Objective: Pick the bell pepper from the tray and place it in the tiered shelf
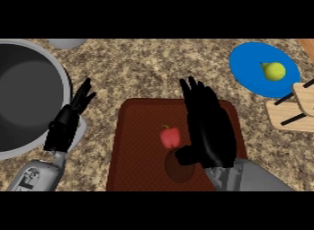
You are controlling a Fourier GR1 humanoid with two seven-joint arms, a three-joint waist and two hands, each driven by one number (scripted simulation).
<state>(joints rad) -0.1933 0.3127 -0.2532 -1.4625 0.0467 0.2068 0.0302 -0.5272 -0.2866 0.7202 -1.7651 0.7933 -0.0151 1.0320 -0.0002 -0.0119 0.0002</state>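
Note:
A small red bell pepper (170,137) with a green stem lies on the dark brown tray (136,157) in the middle of the counter. My right hand (206,123) hovers over the tray's right half, just right of the pepper, fingers straight and pointing away from me, thumb low near the pepper's shadow. It holds nothing. The wooden tiered shelf (302,108) stands at the right edge, its boards pale with black struts. My left hand (69,119) rests open at the left, beside the big pot.
A large grey pot (16,96) fills the left side. A blue plate (252,72) with a yellow-green pear (273,71) sits at the back right, next to the shelf. Speckled counter shows between the tray and the plate.

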